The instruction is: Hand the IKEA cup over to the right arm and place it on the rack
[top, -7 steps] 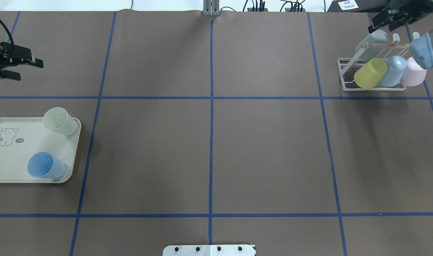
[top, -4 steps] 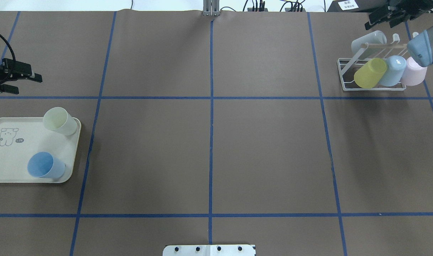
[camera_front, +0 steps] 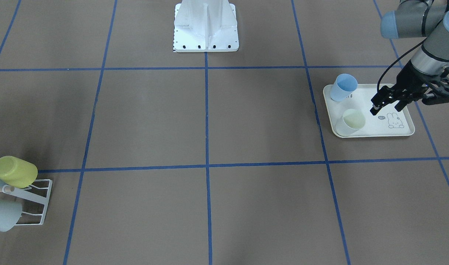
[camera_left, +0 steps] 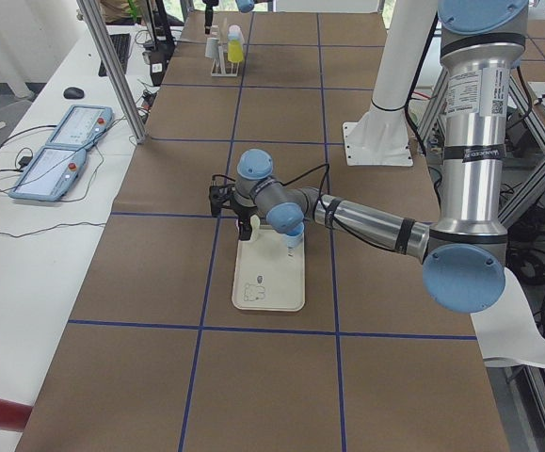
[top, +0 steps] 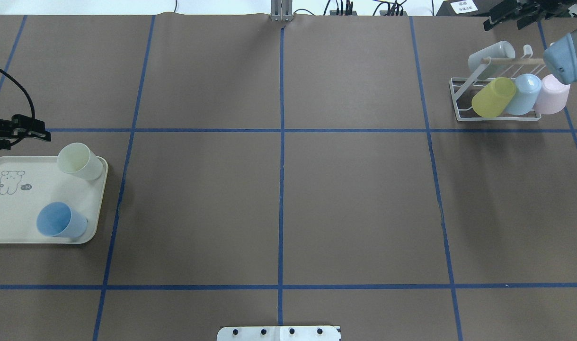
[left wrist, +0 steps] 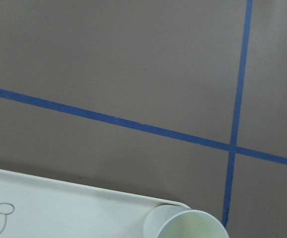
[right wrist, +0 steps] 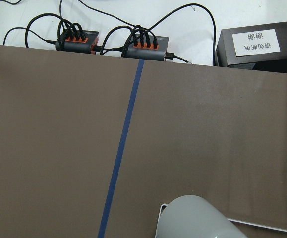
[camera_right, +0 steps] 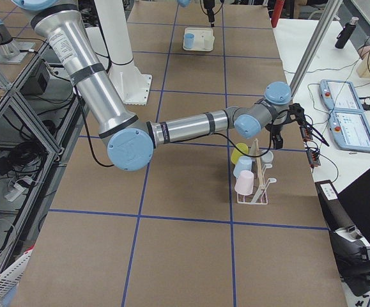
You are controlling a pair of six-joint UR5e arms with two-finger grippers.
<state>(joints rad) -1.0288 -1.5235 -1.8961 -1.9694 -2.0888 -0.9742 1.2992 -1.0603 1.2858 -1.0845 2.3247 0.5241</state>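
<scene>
Overhead exterior: shows the left gripper (top: 38, 131) with fingers spread apart and empty, hovering at the far edge of the cream tray (top: 13, 218). Finds the pale green cup (top: 80, 162) and blue cup (top: 61, 225) standing on that tray. Places the right gripper (top: 506, 20), fingers likewise apart and empty, beyond the rack (top: 487, 119), with four cups (top: 495, 97) hung there.

The white label (right wrist: 256, 42) on the black box (right wrist: 282, 62), far right, carries two lines of Chinese characters, too blurred to read surely.
</scene>
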